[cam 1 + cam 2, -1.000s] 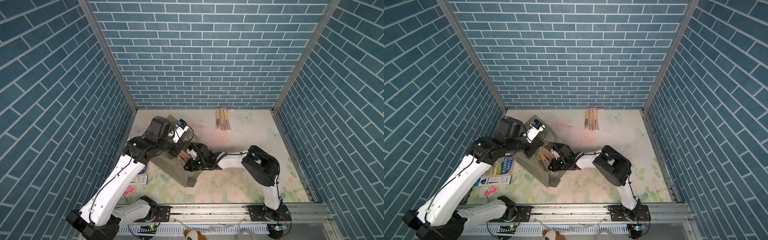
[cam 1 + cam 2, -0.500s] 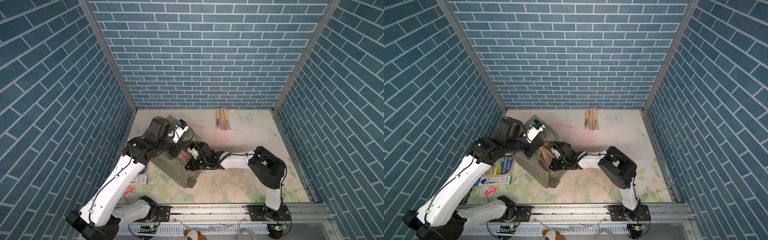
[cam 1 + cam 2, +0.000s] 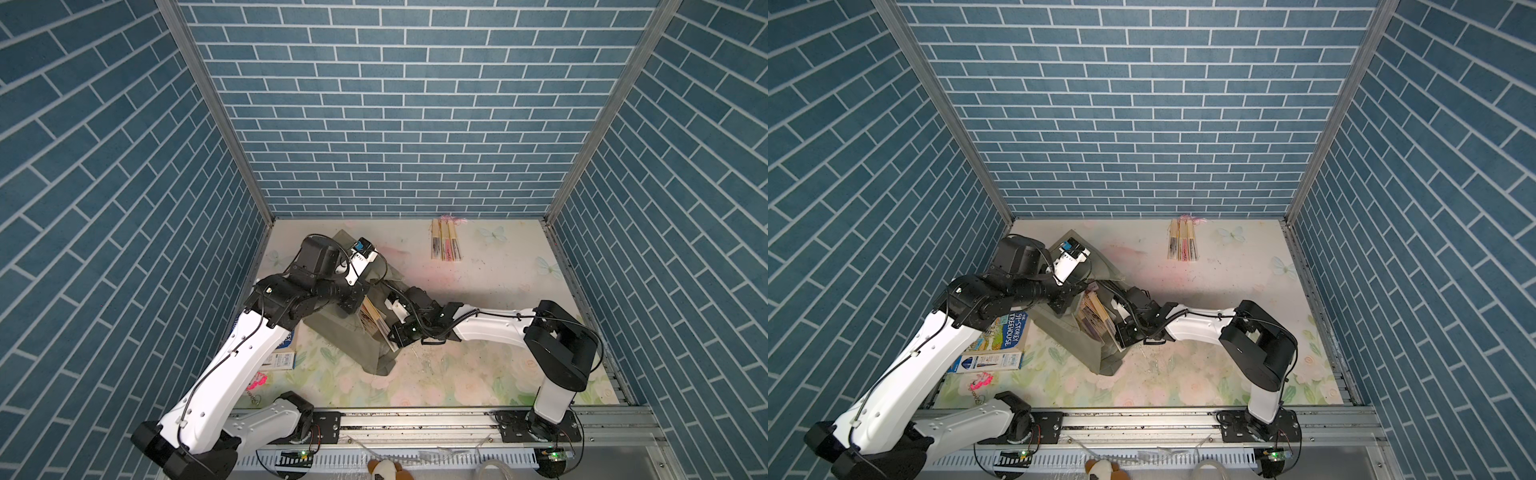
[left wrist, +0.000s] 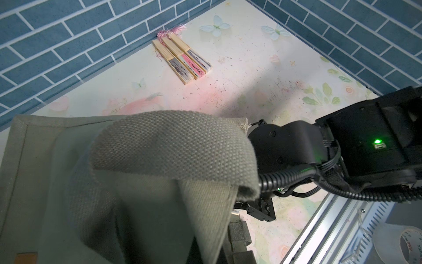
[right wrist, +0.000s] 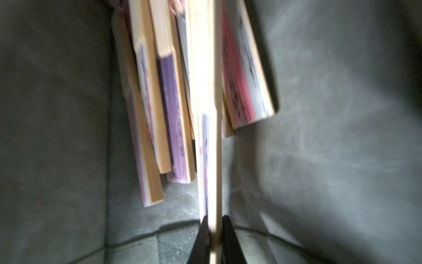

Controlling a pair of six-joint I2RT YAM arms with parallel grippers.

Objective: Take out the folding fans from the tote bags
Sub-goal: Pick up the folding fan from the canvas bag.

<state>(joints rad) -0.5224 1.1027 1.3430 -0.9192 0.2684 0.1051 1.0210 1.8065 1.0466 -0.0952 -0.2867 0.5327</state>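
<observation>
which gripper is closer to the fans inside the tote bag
Right. The right gripper reaches into the tote bag and pinches one of the fans there. The left gripper is shut on the bag's upper rim, well above the pile.

The tote bag [image 4: 68, 182] is showing grey-green weave, an orange patch [image 4: 25, 258] glowing at its corner. The fans [image 5: 169, 114] inside are flashing pale bamboo, purple, pink with black speckles. The table [image 3: 478, 282] is wearing pastel flowers and butterflies; the walls [image 3: 395, 124] are running blue brick.
</observation>
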